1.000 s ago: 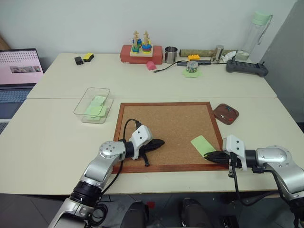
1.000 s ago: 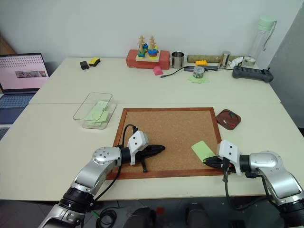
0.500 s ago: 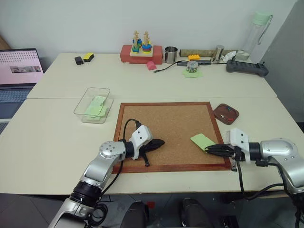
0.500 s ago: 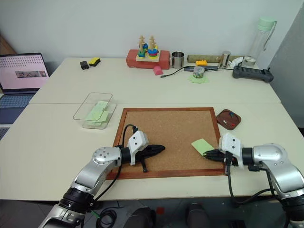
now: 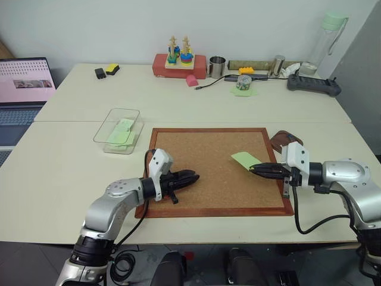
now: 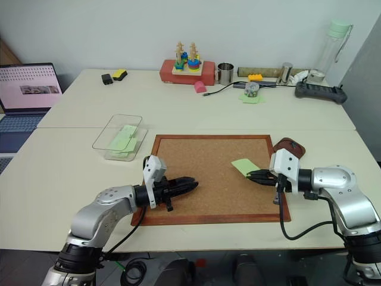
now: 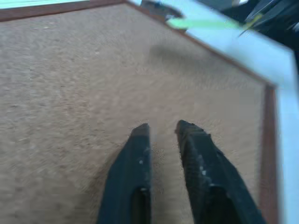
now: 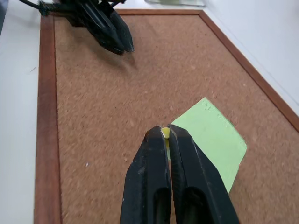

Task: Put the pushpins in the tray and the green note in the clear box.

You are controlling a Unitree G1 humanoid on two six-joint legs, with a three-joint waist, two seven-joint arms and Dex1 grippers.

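Your right end effector (image 5: 252,168) is pinching the yellow pushpin stuck through the green note (image 5: 244,159) and has lifted it off the cork board (image 5: 208,161), so the note is now hanging above the board, ready for carrying to the clear box (image 5: 116,130). Your left end effector (image 5: 193,176) has just parted slightly, holding nothing. The tray (image 5: 284,142) is sitting beside the board's right edge.
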